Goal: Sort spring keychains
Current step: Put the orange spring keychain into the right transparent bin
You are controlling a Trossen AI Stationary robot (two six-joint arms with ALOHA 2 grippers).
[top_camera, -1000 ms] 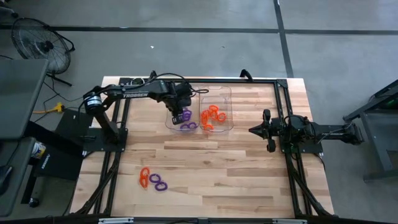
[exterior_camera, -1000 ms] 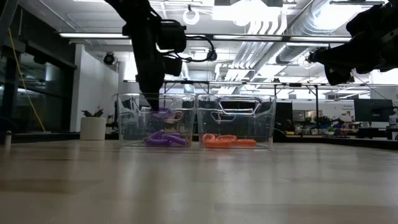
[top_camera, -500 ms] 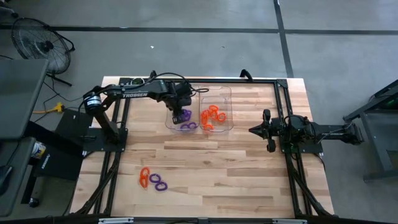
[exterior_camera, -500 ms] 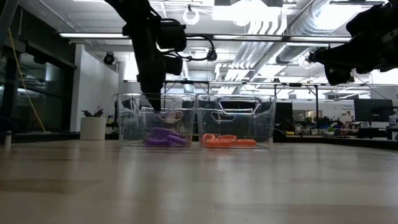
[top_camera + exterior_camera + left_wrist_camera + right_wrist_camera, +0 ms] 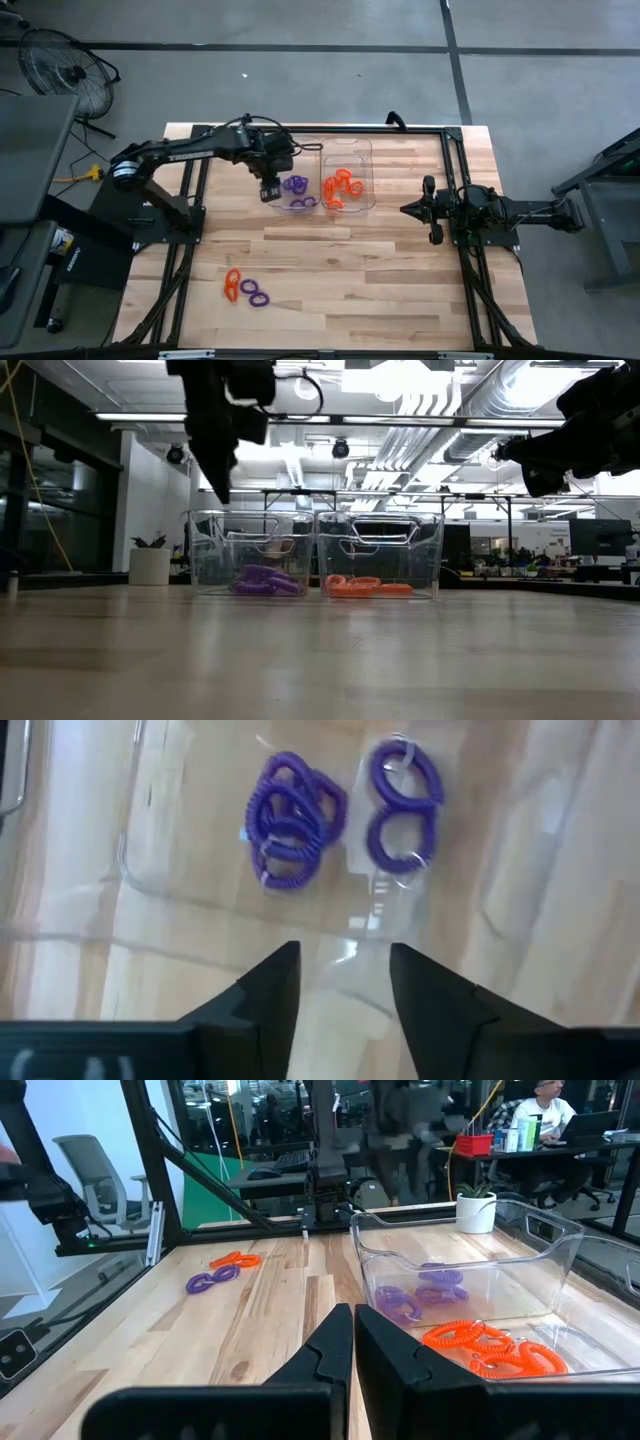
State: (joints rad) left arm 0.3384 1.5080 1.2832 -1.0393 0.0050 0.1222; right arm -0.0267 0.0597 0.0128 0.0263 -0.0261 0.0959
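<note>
Two clear trays stand side by side at the table's far middle. The left tray [image 5: 300, 150] holds several purple spring keychains [image 5: 297, 190], also in the left wrist view [image 5: 292, 820]. The right tray [image 5: 352, 150] holds orange ones [image 5: 342, 187]. An orange keychain [image 5: 232, 284] and a purple one [image 5: 256, 293] lie on the table near its near left. My left gripper [image 5: 343, 975] is open and empty, raised over the purple tray's left near corner [image 5: 267, 191]. My right gripper [image 5: 353, 1325] is shut and empty, raised at the table's right [image 5: 408, 209].
A black frame runs round the table top [image 5: 330, 128]. The arm bases stand at the left and right edges. Bare wood lies between the trays and the loose keychains [image 5: 340, 260]. A person sits at a desk in the room beyond [image 5: 545, 1100].
My left gripper has let go of a purple keychain, which has dropped onto the pile in the left tray. The gripper has then risen out of the tray and gone toward the table's left edge.
</note>
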